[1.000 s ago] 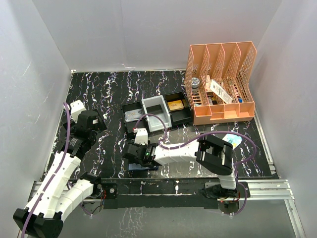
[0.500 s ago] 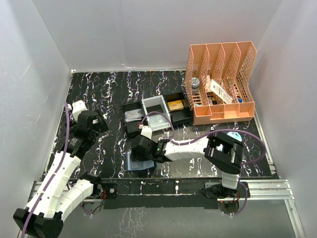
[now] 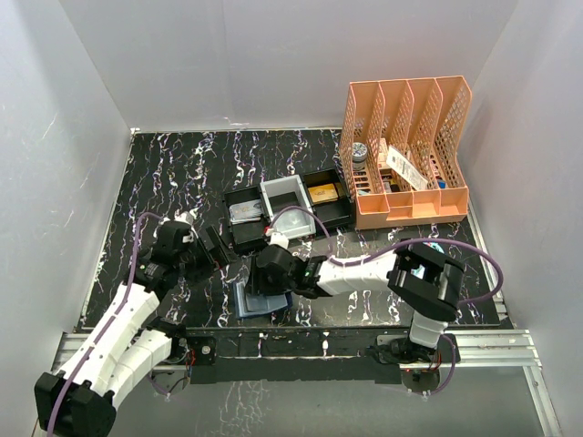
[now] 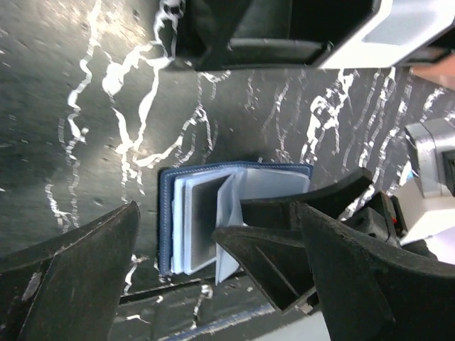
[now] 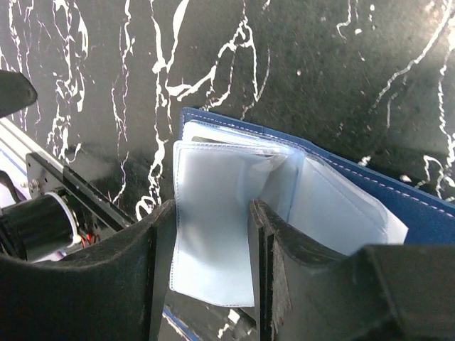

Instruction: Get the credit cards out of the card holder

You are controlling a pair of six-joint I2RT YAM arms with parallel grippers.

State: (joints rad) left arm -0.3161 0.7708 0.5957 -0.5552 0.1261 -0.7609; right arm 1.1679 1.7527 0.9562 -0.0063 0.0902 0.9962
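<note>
The card holder [image 3: 248, 300] lies open on the black marbled table [image 3: 182, 173], close to the near edge and a little left of middle, its pale clear sleeves fanned up. One grey credit card [image 4: 205, 222] shows inside a sleeve. The right gripper [image 5: 211, 213] is low over the holder with one sleeve between its partly parted fingers; whether they squeeze it I cannot tell. Just left and slightly farther, the left gripper [image 3: 216, 246] hangs near the holder, its jaws spread wide with nothing between them. Farther back stands a black and grey tray [image 3: 232, 205], and to its right a peach file rack [image 3: 410, 205].
</note>
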